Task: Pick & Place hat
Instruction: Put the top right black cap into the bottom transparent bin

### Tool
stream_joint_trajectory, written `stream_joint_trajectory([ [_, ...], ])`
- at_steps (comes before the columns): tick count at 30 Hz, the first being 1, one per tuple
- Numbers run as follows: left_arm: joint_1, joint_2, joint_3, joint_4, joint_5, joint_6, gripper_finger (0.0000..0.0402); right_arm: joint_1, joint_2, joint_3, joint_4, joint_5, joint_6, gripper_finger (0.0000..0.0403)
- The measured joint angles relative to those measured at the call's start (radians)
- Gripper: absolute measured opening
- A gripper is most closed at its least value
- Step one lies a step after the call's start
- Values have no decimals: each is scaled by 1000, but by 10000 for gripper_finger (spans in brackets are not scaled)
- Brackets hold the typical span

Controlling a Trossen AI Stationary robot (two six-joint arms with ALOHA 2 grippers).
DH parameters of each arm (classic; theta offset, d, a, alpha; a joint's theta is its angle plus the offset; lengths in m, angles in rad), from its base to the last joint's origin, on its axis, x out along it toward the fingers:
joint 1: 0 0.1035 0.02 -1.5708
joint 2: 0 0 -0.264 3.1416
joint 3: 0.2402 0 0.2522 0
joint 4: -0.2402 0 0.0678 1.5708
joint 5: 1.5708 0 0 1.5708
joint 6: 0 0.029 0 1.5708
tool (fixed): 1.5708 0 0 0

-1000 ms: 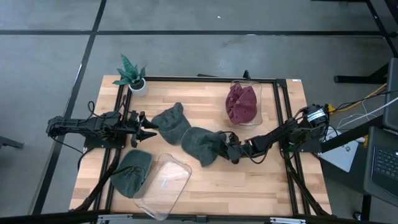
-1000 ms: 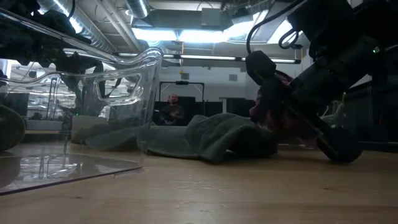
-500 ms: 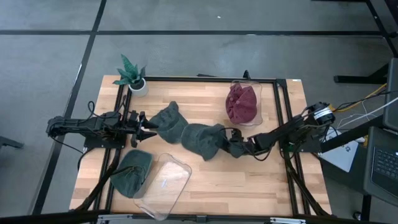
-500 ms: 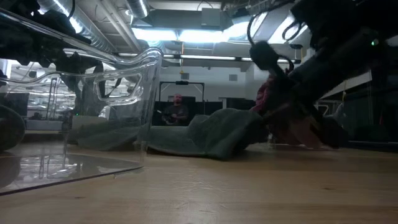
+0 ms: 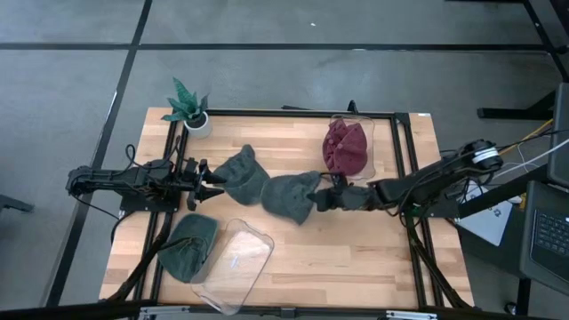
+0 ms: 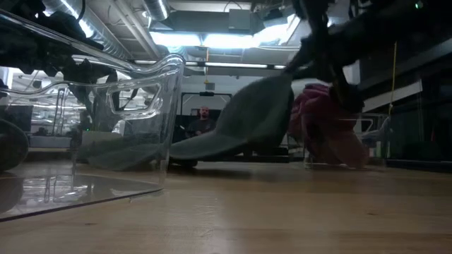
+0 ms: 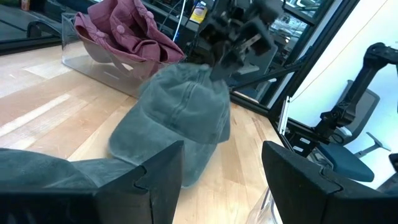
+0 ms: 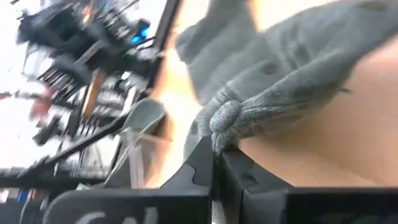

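- You see a grey-green hat [image 5: 286, 196] near the middle of the wooden table [image 5: 356, 258], pinched at its 3 o'clock edge by your right gripper [image 5: 322, 200].
- The hat's long axis runs roughly 9 to 3 o'clock in the high view, with the gripped edge pointing toward 3 o'clock.
- In the low view the hat [image 6: 244, 123] is tilted: the gripped end is raised off the wood and the far end slopes down toward the tabletop.
- Your right gripper is closed tight on a bunched fold of the hat's fabric [image 8: 227, 121], as the right wrist view shows.
- Your right arm reaches in well above the wood from the table's 3 o'clock side, stretched nearly flat toward 9 o'clock.
- A second grey-green hat [image 5: 240, 173] lies just beside the held one, on its 9 o'clock side.
- Your left gripper [image 5: 213, 185] sits at the 9 o'clock edge of that second hat, its fingers [image 7: 155, 168] half open and holding nothing.
- Your left arm is held well above the wood along the table's 9 o'clock side, pointing toward 3 o'clock.
- A dark red hat [image 5: 345, 147] rests in a clear bin [image 5: 366, 133] toward 1 o'clock.
- Another clear bin [image 5: 236, 267] stands upright at 7 o'clock, with a third grey-green hat [image 5: 188, 247] at its mouth.
- A small potted plant [image 5: 188, 108] stands at 11 o'clock.
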Motion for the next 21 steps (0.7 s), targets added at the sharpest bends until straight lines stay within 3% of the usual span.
stream_joint_trajectory([
  [11, 0, 0, 0, 0, 0, 0, 210, -9, -136, 1, 11, -171, -251, 6],
  [21, 0, 0, 0, 0, 0, 0, 210, -7, -144, 104, 42, -291, -429, 6],
])
